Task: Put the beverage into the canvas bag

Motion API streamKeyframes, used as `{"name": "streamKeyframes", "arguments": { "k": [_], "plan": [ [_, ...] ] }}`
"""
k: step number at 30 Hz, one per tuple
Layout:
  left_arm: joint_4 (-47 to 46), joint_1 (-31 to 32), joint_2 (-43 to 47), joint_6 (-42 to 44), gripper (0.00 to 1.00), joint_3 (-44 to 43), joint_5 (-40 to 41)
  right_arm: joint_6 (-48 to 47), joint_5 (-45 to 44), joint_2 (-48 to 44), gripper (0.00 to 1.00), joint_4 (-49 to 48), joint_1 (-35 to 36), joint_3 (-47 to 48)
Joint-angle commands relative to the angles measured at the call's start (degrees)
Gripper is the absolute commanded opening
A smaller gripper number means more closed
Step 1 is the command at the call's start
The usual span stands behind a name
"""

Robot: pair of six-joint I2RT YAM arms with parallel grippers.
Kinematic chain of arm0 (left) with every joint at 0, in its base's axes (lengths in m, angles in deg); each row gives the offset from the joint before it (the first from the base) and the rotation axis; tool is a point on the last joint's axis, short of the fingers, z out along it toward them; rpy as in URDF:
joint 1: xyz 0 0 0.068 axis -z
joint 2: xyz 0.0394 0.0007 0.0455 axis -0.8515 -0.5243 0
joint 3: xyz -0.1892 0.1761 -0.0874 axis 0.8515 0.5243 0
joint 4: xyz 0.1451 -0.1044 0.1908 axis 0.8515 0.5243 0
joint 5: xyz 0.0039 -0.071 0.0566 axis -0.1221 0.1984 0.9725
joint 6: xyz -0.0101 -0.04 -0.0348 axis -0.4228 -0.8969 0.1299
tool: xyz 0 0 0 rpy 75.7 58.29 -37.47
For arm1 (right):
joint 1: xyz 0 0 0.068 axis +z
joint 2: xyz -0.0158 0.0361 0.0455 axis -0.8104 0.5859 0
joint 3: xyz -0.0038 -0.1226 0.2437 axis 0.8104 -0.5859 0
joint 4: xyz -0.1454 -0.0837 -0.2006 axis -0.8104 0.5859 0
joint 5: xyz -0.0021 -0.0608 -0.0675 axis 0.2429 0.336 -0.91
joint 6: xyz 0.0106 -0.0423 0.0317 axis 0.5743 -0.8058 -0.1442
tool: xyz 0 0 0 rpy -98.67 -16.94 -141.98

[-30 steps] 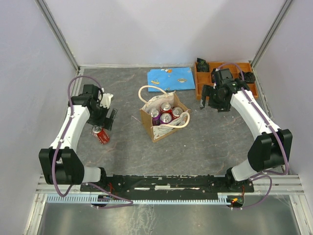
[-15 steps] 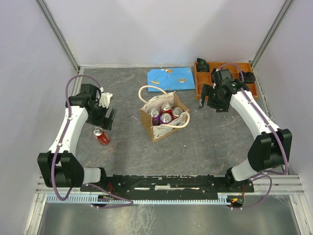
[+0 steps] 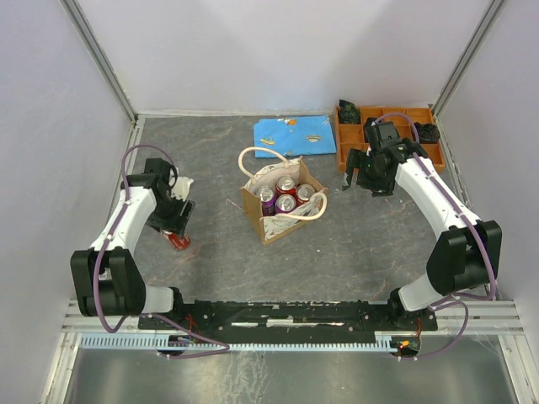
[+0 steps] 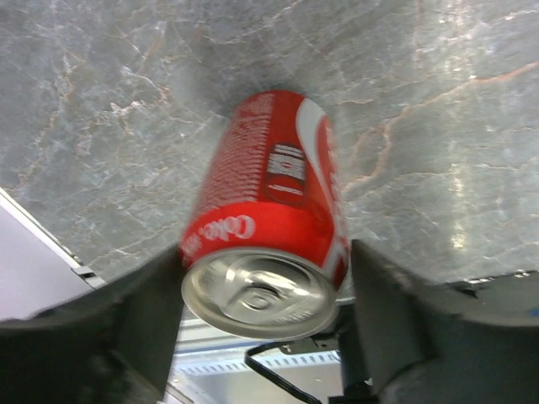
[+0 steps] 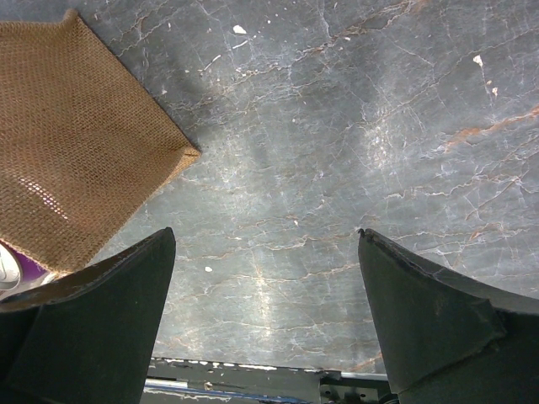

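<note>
As the left hand (image 4: 263,257) gapes, its fingers (image 4: 126,337) flank the can (image 4: 269,202).

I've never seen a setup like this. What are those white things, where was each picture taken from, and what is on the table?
The two white things are robot arms, each ending in a two-finger pincer. The wide picture comes from a camera above and behind them; the two close-ups come from cameras on their wrists. On the grey table stands a canvas bag with four drink cans inside; behind it lie a blue sheet and an orange tray. The left pincer straddles a red cola can standing upright, one finger at each side; whether it is squeezing I cannot tell. The right pincer is open and empty, above bare table beside the bag.
</note>
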Motion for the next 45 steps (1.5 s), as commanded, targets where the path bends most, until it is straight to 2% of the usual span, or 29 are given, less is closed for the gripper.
{"name": "streamKeyframes", "arguments": {
  "k": [1, 4, 5, 10, 13, 17, 21, 26, 29, 36, 45],
  "plan": [
    [-1.9, -0.2, 0.4, 2.6, 0.54, 0.7, 0.4, 0.7, -0.3, -1.7, 0.97, -1.3, -0.3, 0.4],
    [-1.5, -0.2, 0.6, 2.3, 0.06, -2.0, -0.7, 0.9, -0.3, -1.6, 0.97, -1.5, -0.2, 0.4],
    [-1.1, -0.2, 0.7, 2.1, 0.03, -4.0, -1.6, 1.0, -0.2, -1.6, 0.97, -1.5, -0.2, 0.5],
    [-0.2, -0.1, -0.1, -0.7, 0.03, -22.0, -11.2, 1.1, -0.1, -1.3, 0.97, -1.7, -0.2, 0.4],
    [-3.4, -0.1, -2.0, -5.6, 0.03, -33.7, -15.6, 1.3, 0.0, -1.4, 0.97, -1.7, -0.3, 0.3],
    [-9.6, 0.7, -5.5, -12.6, 0.03, -44.5, -21.4, 1.6, 0.1, -1.6, 0.97, -2.0, -0.2, -0.2],
    [-11.4, 8.3, -10.8, -15.4, 0.03, -52.5, -25.6, 2.0, 0.4, -1.7, 0.96, -2.3, -0.2, -0.3],
    [-14.0, 21.3, -13.7, -16.4, 0.03, -54.1, -23.9, 2.1, 0.2, -2.3, 0.96, -1.9, -0.2, 0.0],
    [-14.8, 25.8, -14.7, -15.7, 0.03, -53.0, -22.3, 1.9, -0.1, -3.4, 0.96, -1.5, -0.2, -0.4],
    [-11.8, 30.8, -15.5, -12.0, 0.03, -46.8, -20.4, 2.1, -1.0, -6.6, 0.96, -1.2, -0.2, -3.8],
    [-7.5, 34.8, -11.4, -6.4, 0.03, -36.3, -19.7, 2.5, -0.6, -7.7, 0.96, -1.9, -0.2, -5.7]
  ]
}}
